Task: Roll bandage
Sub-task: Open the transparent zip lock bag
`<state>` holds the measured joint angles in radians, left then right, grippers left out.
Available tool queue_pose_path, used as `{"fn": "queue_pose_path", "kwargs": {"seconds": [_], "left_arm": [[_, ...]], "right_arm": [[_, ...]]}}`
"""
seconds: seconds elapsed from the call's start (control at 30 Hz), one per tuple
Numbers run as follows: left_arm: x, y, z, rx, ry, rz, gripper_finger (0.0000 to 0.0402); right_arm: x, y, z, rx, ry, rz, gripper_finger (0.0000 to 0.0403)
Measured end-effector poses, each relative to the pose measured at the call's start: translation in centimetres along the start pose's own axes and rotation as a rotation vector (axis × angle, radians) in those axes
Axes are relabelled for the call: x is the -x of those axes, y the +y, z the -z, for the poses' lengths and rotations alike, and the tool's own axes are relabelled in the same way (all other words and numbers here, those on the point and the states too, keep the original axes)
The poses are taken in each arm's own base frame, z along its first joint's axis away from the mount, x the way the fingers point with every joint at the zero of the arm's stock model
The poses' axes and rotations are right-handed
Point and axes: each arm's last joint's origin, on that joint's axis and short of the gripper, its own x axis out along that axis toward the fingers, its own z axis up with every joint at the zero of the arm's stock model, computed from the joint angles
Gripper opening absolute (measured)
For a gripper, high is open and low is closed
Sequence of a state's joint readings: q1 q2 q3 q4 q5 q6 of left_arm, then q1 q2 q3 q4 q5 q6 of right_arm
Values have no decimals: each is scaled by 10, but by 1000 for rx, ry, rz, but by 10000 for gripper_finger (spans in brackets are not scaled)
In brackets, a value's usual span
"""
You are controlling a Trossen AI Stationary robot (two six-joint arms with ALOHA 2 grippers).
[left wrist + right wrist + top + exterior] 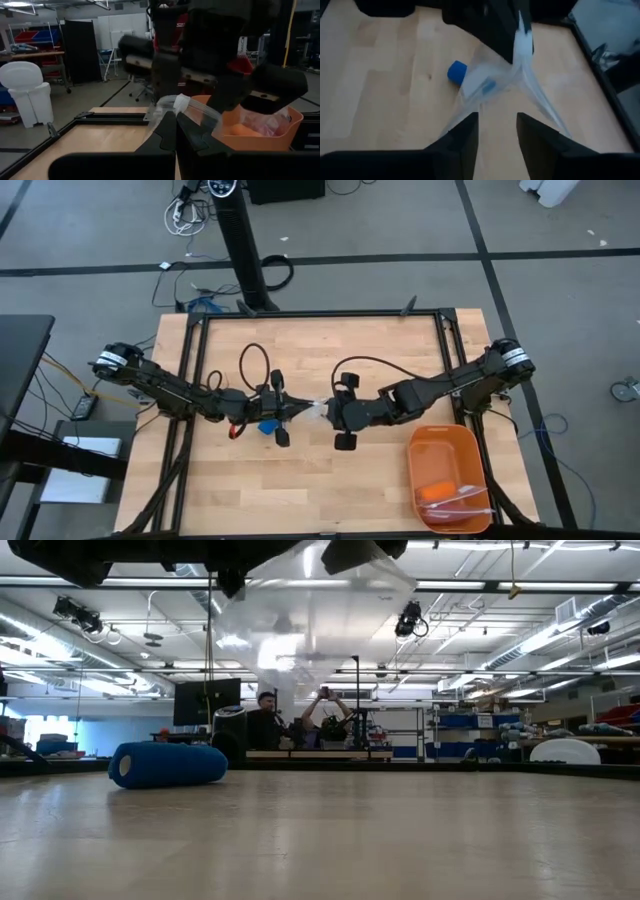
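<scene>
A: Status check. Where is the bandage (167, 764)?

B: Lying on its side on the table (330, 490), a short blue cylinder, free of both grippers. In the high view it sits under the left gripper (290, 407), near the table's middle. It looks already wound; I see no loose tail, though its far side is hidden.

A: And the grippers?

B: Left gripper is pinched closed on the clear bag (492, 80), holding one edge in the air. Right gripper (497, 125) faces it just across the gap, fingers parted. The bag runs down between those fingers, but they do not look clamped on it.

A: So the bag is empty?

B: Appears so. The low view shows it hanging slack above the table, and the bandage is outside it, down on the wood. A bluish smear shows through the plastic in the right wrist view; I cannot say whether that is something inside or the roll seen through it.

A: The tray (468, 442)?

B: Orange, at the table's right near corner, well apart from the action. Something orange and some plastic lie in it.

A: Progress, in your judgement?

B: Early. Bandage is out of the bag; no gripper has it. If rolling means a fresh wind, everything is left: drop the bag, pick up the roll, work it.
</scene>
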<state>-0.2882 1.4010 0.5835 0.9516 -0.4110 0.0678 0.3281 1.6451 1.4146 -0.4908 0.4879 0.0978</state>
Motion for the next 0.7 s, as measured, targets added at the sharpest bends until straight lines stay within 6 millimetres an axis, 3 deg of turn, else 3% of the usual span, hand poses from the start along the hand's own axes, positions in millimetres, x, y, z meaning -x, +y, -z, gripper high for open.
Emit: {"fn": "queue_pose_path", "kwargs": {"seconds": [0.27,0.57,0.7], "left_arm": [[0,0,1,17,7,0,0],[0,0,0,82,0,-6,0],[0,1,0,103,-1,-42,0]], "right_arm": [[0,2,-2,54,-16,4,10],[-3,-1,-3,12,-40,31,5],[-3,0,-3,-22,-52,41,46]]}}
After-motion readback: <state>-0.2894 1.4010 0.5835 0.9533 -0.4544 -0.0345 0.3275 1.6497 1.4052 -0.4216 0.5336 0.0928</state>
